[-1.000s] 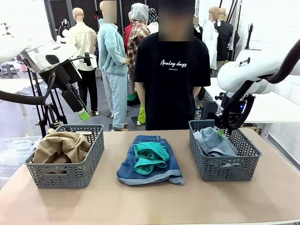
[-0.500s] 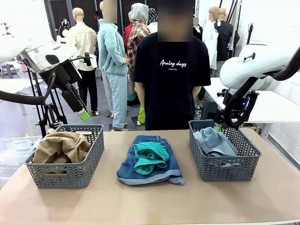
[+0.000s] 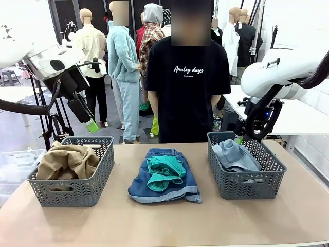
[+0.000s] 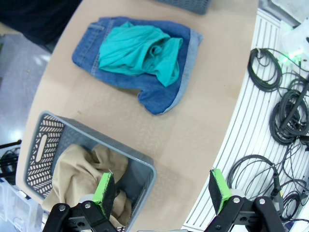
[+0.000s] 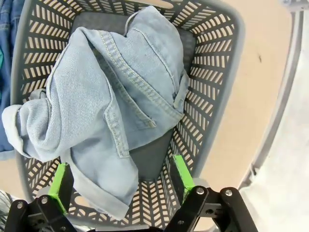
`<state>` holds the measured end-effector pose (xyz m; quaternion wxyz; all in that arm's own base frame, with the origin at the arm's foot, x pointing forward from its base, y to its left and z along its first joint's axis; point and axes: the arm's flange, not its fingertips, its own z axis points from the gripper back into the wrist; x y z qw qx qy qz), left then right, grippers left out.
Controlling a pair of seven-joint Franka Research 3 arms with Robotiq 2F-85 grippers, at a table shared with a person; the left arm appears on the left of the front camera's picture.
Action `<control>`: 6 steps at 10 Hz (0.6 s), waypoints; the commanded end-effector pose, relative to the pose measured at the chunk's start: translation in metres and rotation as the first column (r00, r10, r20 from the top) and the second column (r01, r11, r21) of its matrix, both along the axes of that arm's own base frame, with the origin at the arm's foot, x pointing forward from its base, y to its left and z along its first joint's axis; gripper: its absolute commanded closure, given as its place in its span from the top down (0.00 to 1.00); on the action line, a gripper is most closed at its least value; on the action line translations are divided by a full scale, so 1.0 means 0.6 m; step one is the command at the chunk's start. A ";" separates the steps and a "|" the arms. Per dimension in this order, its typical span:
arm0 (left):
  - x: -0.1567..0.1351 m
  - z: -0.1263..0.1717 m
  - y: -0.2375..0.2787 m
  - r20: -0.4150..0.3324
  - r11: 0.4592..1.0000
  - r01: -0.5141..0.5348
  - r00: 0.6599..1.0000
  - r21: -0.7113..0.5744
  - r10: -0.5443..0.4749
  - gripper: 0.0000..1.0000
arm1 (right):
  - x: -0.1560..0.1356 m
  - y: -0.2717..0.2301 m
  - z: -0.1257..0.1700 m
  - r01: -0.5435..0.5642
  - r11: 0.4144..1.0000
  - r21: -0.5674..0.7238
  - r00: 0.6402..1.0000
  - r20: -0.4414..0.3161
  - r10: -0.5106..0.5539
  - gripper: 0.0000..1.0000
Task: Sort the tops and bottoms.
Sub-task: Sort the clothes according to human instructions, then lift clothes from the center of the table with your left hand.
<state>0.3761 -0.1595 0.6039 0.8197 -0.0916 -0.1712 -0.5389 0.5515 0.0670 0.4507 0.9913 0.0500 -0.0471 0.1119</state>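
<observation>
A tan top [image 3: 69, 160] lies bunched in the left grey basket [image 3: 77, 193]. Mid-table, the teal top [image 3: 164, 172] rests on the dark blue denim shorts [image 3: 169, 191]. Pale grey-blue denim bottoms [image 3: 234, 154] fill the right grey basket [image 3: 247, 184]. My left gripper [image 3: 91, 126] hangs open above the left basket; its wrist view looks down on the tan top [image 4: 79, 174], the teal top [image 4: 140, 50] and the shorts [image 4: 161, 94]. My right gripper [image 3: 239, 139] is open just above the right basket's back edge, over the pale denim [image 5: 106, 96], with nothing between its fingers [image 5: 182, 171].
A person in a black printed T-shirt [image 3: 187, 87] stands at the table's far edge, behind the shorts. Bare tabletop [image 3: 164, 224] runs along the front. Cables [image 4: 285, 116] lie on a white slatted surface beyond the table edge.
My right gripper has opened fully and risen out of the right basket, leaving the pale denim lying in it. The left arm has not moved.
</observation>
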 end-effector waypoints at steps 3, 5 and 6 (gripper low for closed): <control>-0.001 0.003 0.002 -0.003 1.000 0.001 1.000 0.012 -0.001 1.00 | 0.002 -0.001 0.000 -0.013 1.000 -0.001 1.000 0.009 0.013 1.00; -0.001 0.003 0.002 -0.003 1.000 0.001 1.000 0.012 -0.001 1.00 | 0.002 -0.001 0.000 -0.013 1.000 -0.001 1.000 0.009 0.013 1.00; -0.001 0.003 0.002 -0.003 1.000 0.001 1.000 0.012 -0.001 1.00 | 0.002 -0.001 0.000 -0.013 1.000 -0.001 1.000 0.009 0.013 1.00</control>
